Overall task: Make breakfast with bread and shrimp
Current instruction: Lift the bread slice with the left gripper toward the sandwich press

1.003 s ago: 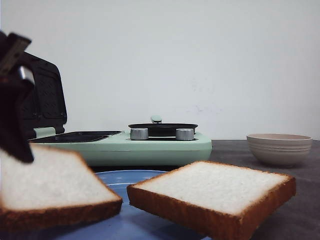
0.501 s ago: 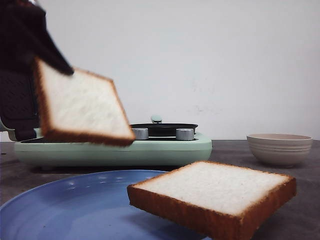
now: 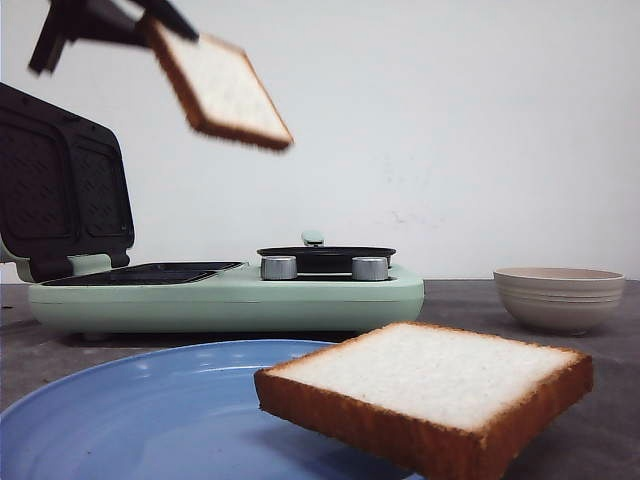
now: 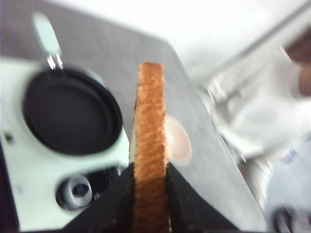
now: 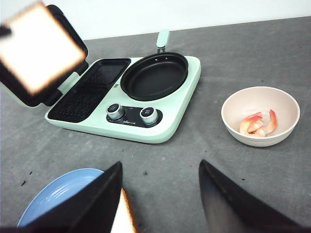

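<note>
Backdrop: plain white wall, grey worktop (image 5: 204, 160) under everything.
Change: held slice (image 3: 222, 88) was low over the plate at lower left a second ago, mid-height half a second ago, now upper left of front view, smaller, well above the cooker.
Left tool (image 4: 149, 179): clamped on that slice's crust edge; wrist view shows dark fingers (image 4: 116, 204) pressed on both sides, slice seen edge-on.
Right tool (image 5: 160, 194): fingers spread wide, nothing between them, hovering above the plate edge and second slice.
Second slice (image 3: 425, 385): lower right of front view, overhanging the blue plate (image 3: 150, 410); no shift across the frames.
Cooker (image 5: 126, 97): mint green, lid up at left, waffle-type plates (image 5: 92, 90) exposed, black pan (image 5: 154, 76) beside them, two knobs in front.
Slice vs cooker: in right wrist view the slice sits upper left, in front of the raised lid; not touching any plate yet.
Shrimp (image 5: 257, 124): a few orange-pink pieces in the beige bowl (image 5: 260, 102), right of the cooker, untouched.
Meaning: pickup done, carry toward the open grill side looks underway; placing on the plates likely next.
Risk: grip is only on one edge, slice tilts, could sag or slip on lowering.
Left to do: second slice and shrimp both still waiting.
</note>
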You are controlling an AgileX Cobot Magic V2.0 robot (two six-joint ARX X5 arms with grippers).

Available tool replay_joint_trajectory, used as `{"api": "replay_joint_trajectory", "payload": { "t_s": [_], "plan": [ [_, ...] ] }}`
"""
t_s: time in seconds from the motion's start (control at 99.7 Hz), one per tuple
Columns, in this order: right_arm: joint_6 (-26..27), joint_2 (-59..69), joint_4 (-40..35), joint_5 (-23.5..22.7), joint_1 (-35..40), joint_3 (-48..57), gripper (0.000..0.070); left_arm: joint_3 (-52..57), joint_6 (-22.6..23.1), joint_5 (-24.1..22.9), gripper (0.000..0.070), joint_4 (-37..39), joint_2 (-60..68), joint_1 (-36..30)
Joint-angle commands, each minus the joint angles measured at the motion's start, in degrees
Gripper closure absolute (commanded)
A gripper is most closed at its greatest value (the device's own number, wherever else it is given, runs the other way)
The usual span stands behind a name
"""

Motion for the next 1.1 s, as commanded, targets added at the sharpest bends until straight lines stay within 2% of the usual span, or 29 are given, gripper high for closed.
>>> {"api": "replay_joint_trajectory", "payload": {
  "t_s": [0.0,0.181,0.582,0.702,0.913,1.093],
  "plan": [
    [-0.8,0.1,0.9,0.3,0.2,0.7,0.0392,3.4,-1.1,-3.0,0.07,0.6,2.3,0.0],
    [-0.9,0.1,1.0,1.7,0.2,0.7,0.0392,9.8,-0.6,-9.7,0.07,0.5,7.5,0.1],
    [-0.9,0.2,0.9,1.8,0.2,0.8,0.0392,20.1,7.2,-23.3,0.0697,-0.1,20.0,-0.3],
    [-0.9,0.2,0.9,2.0,0.2,0.7,0.0392,21.5,11.8,-26.9,0.0697,-0.2,22.4,-1.0],
    [-0.9,0.3,0.9,3.2,0.2,0.7,0.0392,25.1,23.2,-35.2,0.0697,-3.5,26.5,-3.6],
    [-0.9,1.4,0.9,3.2,0.2,0.7,0.0393,28.7,29.7,-43.4,0.0697,-6.0,30.6,-5.4]
  ]
}}
